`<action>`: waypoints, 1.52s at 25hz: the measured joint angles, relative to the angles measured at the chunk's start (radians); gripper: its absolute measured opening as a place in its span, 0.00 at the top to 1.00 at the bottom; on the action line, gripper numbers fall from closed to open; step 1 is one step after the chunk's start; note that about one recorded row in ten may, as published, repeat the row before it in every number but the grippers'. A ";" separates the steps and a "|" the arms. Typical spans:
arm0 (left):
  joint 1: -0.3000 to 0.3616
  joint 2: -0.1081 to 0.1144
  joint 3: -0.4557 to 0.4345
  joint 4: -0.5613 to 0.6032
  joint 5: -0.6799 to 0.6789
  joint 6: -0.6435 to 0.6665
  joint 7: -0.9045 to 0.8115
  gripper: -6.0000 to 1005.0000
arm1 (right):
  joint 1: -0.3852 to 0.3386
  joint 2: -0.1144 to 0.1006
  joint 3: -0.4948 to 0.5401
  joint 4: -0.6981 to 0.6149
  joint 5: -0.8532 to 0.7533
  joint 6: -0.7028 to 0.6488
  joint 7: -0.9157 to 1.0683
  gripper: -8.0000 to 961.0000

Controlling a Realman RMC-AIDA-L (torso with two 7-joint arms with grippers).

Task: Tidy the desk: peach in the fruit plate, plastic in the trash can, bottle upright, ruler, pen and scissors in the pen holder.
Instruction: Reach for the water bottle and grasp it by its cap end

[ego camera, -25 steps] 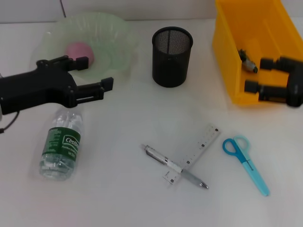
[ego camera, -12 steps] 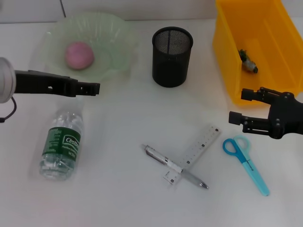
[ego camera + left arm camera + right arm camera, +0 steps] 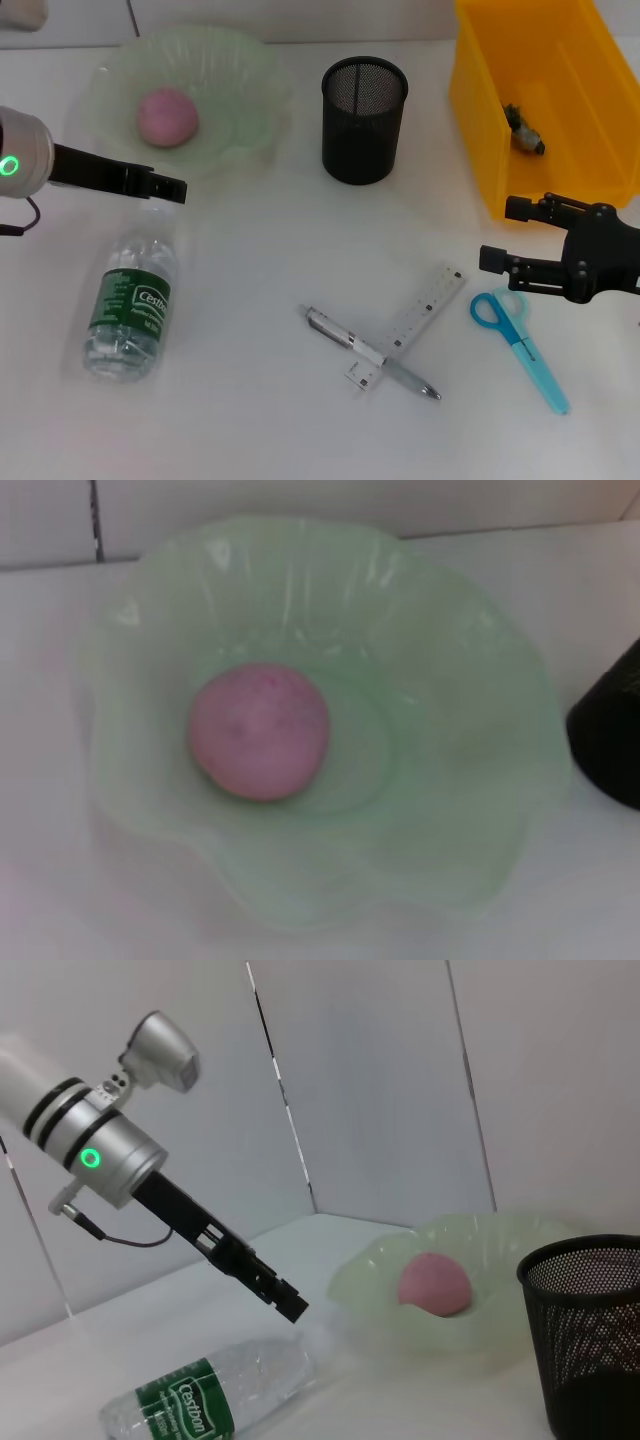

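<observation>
The pink peach [image 3: 167,115] [image 3: 258,730] lies in the green fruit plate [image 3: 250,110] [image 3: 450,750]. A clear bottle [image 3: 130,310] [image 3: 215,1395] with a green label lies on its side at the left. My left gripper [image 3: 172,189] [image 3: 290,1306] hovers edge-on between the plate and the bottle's cap. The pen [image 3: 370,352] lies across the ruler [image 3: 425,308] in the middle. Blue scissors [image 3: 520,345] lie to the right. My right gripper [image 3: 503,233] is open, just beside the scissors' handles. The black mesh pen holder [image 3: 364,120] [image 3: 590,1330] stands behind. A scrap of plastic [image 3: 524,132] sits in the yellow trash can [image 3: 480,110].
The yellow trash can fills the back right corner, right behind my right gripper. White wall panels rise behind the plate and the pen holder. Bare white table lies between the bottle and the pen.
My right gripper came down from above the front edge of the yellow can, forward and left to the scissors' handles. My left arm rolled edge-on and drew back to the left, away from the plate.
</observation>
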 joint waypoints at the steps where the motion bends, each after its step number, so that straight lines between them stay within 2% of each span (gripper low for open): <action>1: 0.000 0.000 0.000 0.000 0.000 0.000 0.000 0.18 | 0.000 0.000 0.000 0.000 0.000 0.000 0.000 0.12; 5: -0.052 0.000 -0.023 -0.100 0.031 -0.023 0.003 0.18 | 0.001 0.000 -0.003 0.002 0.000 0.002 -0.001 0.12; 20: -0.100 0.000 -0.014 -0.242 0.054 -0.108 0.009 0.19 | 0.014 -0.001 0.000 0.016 0.000 0.011 -0.001 0.13; 27: -0.101 0.000 -0.013 -0.264 0.055 -0.122 0.018 0.19 | 0.018 -0.001 0.000 0.026 0.000 0.011 -0.001 0.13; 34: -0.107 -0.001 0.032 -0.266 0.077 -0.117 0.020 0.19 | 0.020 -0.001 0.000 0.029 0.000 0.012 0.000 0.13; 38: -0.112 -0.001 0.034 -0.268 0.086 -0.112 0.039 0.28 | 0.020 -0.001 0.000 0.030 0.000 0.018 0.002 0.13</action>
